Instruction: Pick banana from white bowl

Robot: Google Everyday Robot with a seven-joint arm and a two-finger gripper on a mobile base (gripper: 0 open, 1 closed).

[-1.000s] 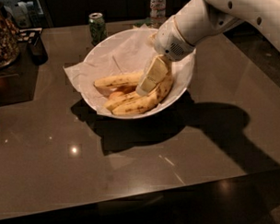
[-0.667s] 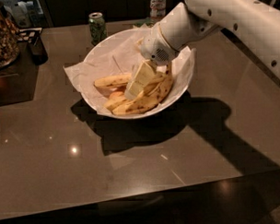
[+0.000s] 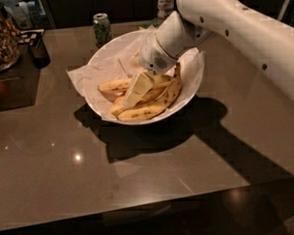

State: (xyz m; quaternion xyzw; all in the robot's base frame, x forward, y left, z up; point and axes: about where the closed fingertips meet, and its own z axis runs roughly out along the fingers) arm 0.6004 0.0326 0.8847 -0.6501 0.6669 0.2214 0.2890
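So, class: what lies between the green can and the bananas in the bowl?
In the camera view, the rim of the white bowl and its crinkled paper; the end effector is low over the bananas, outside that stretch.

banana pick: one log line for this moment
stage: reach | gripper: in white bowl, over banana pile | banana: in bowl, not lifted

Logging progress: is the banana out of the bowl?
In: the banana lies inside the white bowl, with the gripper reaching in over it.

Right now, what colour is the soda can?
Green can, camera view; claw is down in the white bowl.
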